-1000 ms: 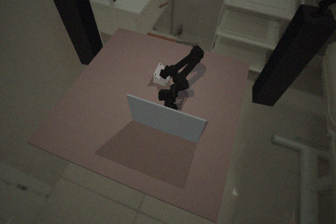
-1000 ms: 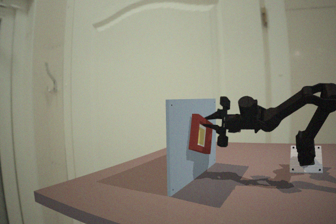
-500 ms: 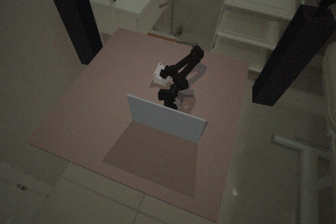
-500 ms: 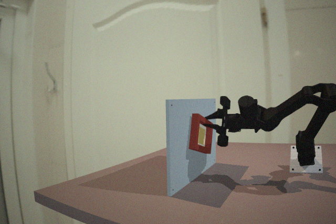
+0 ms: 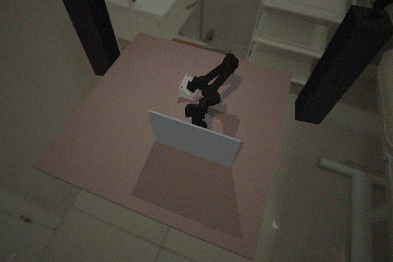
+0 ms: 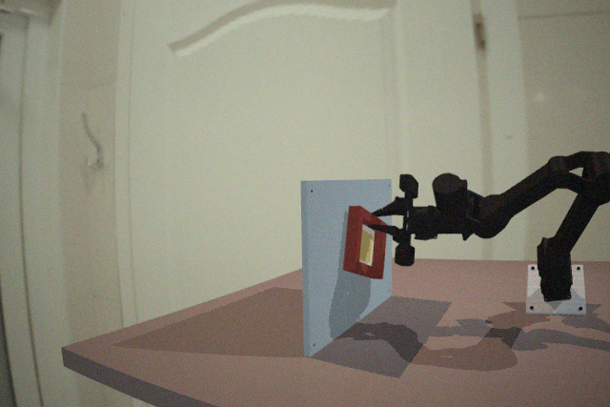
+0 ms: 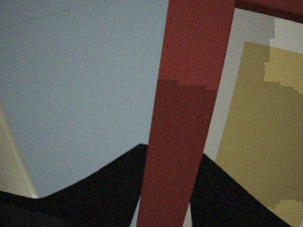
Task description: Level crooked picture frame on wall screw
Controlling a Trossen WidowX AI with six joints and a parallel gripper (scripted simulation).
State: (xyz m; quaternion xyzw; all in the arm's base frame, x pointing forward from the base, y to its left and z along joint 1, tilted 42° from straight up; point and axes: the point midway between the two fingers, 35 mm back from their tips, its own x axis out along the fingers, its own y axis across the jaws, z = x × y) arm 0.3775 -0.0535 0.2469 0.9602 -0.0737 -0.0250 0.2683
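The picture frame [image 6: 365,241] hangs tilted against the blue wall panel [image 6: 325,225] standing on the desk [image 6: 246,373], its red top rail clamped in the pincer [image 6: 378,221], probably so it can be lifted off its notch.

Matt red frame [image 6: 355,245]; matt black pincer [image 6: 378,221]; smooth blue panel [image 6: 322,264].
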